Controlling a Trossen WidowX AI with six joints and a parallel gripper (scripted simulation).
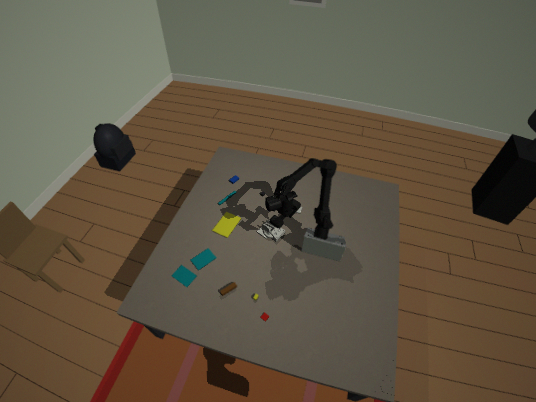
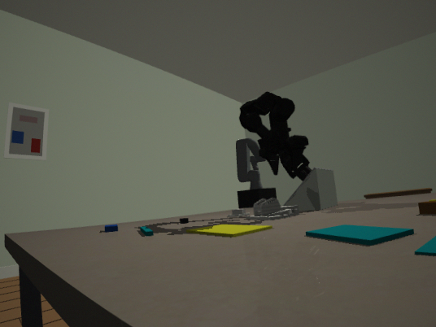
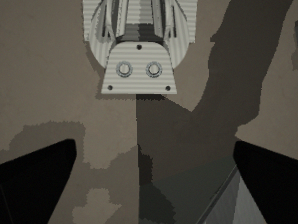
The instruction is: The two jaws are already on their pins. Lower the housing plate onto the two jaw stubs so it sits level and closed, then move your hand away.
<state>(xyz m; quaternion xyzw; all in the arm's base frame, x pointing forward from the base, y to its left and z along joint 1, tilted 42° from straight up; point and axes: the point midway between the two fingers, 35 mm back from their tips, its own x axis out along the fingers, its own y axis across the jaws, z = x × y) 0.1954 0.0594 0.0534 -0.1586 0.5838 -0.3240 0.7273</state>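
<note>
The pale gripper assembly (image 1: 273,232) (image 2: 266,207) lies on the table. In the wrist view, a pale trapezoid housing plate (image 3: 139,81) lies across its near end and looks level. Two round jaw stubs, the left one (image 3: 124,69) and the right one (image 3: 154,69), show inside ringed holes in the plate. The jaws run out of the top of the wrist view. Whether the plate sits fully down cannot be told. My gripper (image 3: 156,148) (image 2: 285,175) is open and empty, above the table and off the plate's near edge, with no finger touching it.
A small white block (image 1: 299,209) (image 2: 237,212) is beside the assembly, partly behind the arm. The grey arm base (image 1: 324,246) (image 2: 325,189) stands close by. A yellow tile (image 1: 226,225) (image 2: 232,230), teal tiles (image 1: 203,259) (image 2: 359,233) and several small blocks lie farther away.
</note>
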